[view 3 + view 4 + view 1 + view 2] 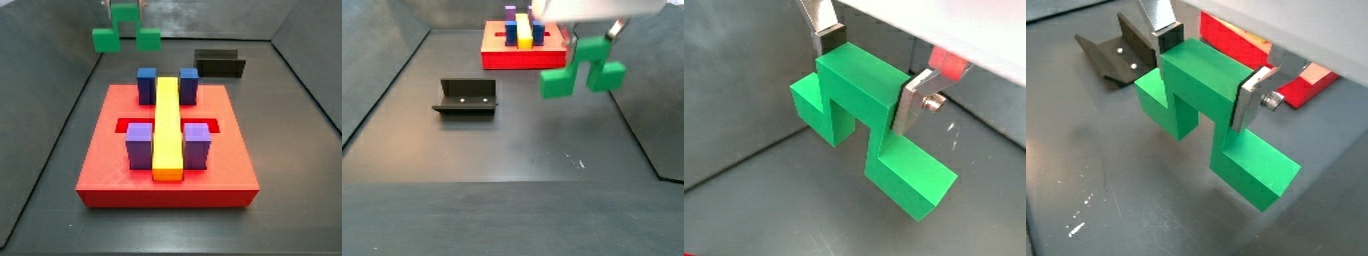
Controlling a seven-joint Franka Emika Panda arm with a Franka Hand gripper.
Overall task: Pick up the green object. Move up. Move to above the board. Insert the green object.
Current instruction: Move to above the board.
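Hand (1207,72): clenched on the green object's (1207,110) tall centre block.
Green object: aloft, clear of the desk (502,150), not yet above the board (120,165).
Risk: tilt in the grip could jam it at the slot.

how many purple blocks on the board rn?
2. Both sit on the board at its near end in a side view: one purple block on one side of the yellow bar, the other opposite. The claw holds the green object off the board.
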